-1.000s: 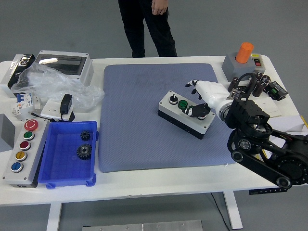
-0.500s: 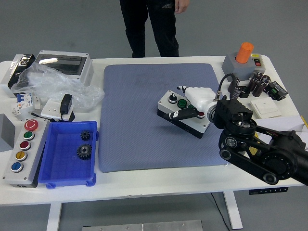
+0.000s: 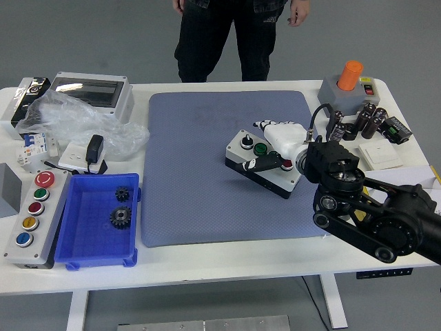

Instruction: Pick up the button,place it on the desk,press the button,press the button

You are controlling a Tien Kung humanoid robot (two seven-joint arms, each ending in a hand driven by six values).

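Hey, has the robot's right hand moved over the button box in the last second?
Yes. The right hand has shifted left over the button box, away from the orange-knob box.

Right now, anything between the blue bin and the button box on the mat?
Head view: only bare mat lies between the blue bin and the button box.

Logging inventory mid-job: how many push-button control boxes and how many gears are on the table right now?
Grey-and-black control boxes with push buttons: 2, one under the right hand on the blue mat, one at the table's left edge.
Black gears in the blue plastic tray: 2.
Total: 4
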